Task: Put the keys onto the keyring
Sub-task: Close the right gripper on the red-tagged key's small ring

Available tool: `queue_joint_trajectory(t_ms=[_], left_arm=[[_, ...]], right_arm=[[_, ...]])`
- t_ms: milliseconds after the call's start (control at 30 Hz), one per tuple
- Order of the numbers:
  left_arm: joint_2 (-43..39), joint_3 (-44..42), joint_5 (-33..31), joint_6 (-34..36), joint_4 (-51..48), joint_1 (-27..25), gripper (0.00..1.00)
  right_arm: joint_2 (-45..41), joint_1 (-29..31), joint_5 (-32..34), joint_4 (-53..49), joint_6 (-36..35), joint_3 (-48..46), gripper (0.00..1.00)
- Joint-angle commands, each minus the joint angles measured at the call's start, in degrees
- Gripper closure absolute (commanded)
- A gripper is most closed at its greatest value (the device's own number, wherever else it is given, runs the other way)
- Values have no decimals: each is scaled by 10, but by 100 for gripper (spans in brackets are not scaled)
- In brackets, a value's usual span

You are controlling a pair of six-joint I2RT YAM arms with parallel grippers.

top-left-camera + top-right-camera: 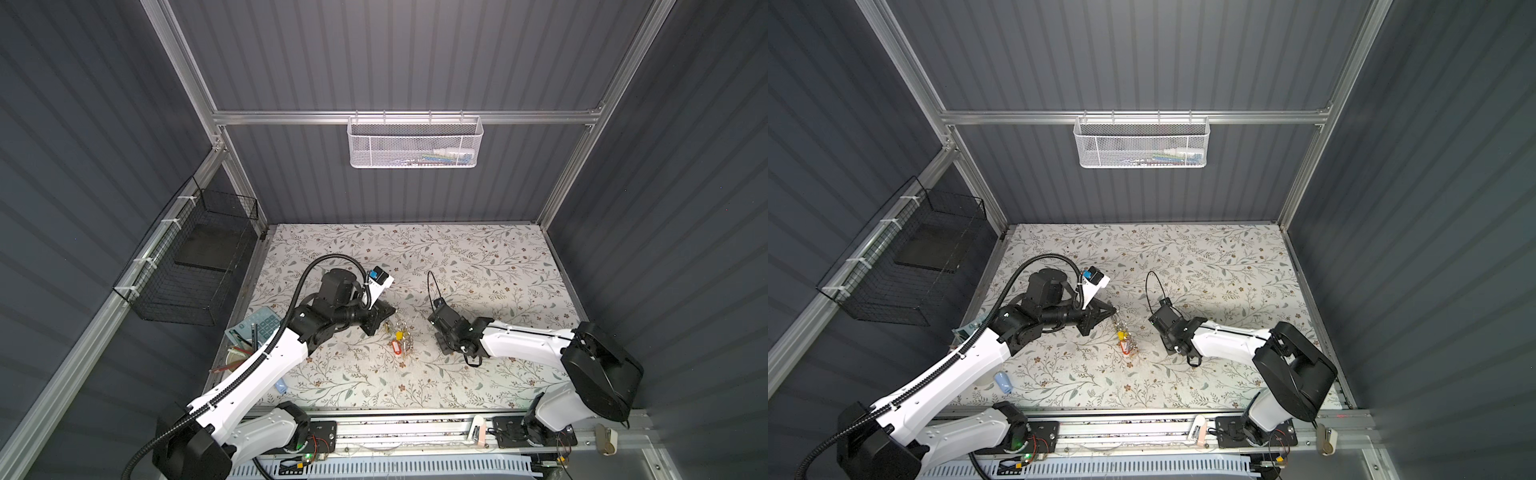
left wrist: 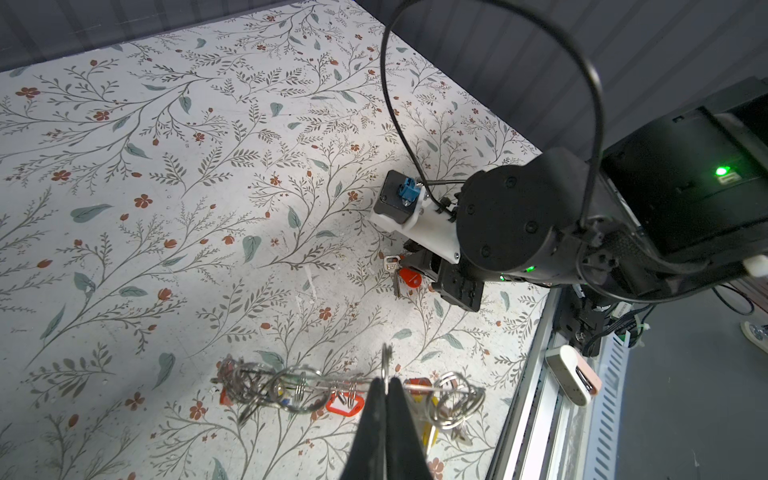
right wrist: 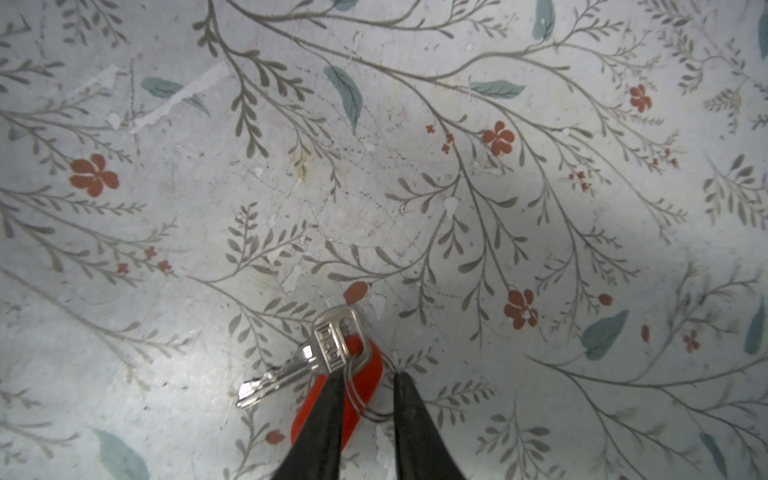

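The keyring (image 2: pixel 291 384) shows edge-on in the left wrist view, a thin grey disc hung with many wire rings and coloured tags; in both top views it is a small cluster (image 1: pixel 401 338) (image 1: pixel 1125 340) at mid-table. My left gripper (image 2: pixel 387 380) is shut on its rim, and one small ring sticks up between the fingertips. The keys (image 3: pixel 324 349), silver with an orange-red tag (image 3: pixel 361 374), lie on the floral table (image 3: pixel 374 166) under my right gripper (image 3: pixel 370 376). Its jaws stand apart astride the keys' wire ring; whether they touch it I cannot tell.
A pen cup and calculator (image 1: pixel 249 332) sit at the front left behind the left arm, with a blue item (image 1: pixel 1003 382) nearby. A black wire basket (image 1: pixel 187 270) hangs on the left wall and a white mesh basket (image 1: pixel 415 143) on the back wall. A metal rail (image 2: pixel 540 395) runs along the front edge.
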Motion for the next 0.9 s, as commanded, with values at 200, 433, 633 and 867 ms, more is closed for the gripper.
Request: queue_joint_trajectory(t_ms=[200,433,633,867], left_arm=[[-6,1,17,13,19,-2,100],[-4,2,18,12,19,-2,100],[-5,2,17,13,18,-2,100],[-9,1,15,13,16,-2,100]], right_arm=[[10,3,16,-9,3,12,79],[14,3,27,-9,-2,18,84],[14,3,29,-6,-9,22,95],[-4,-6,-44,22,8,20,100]])
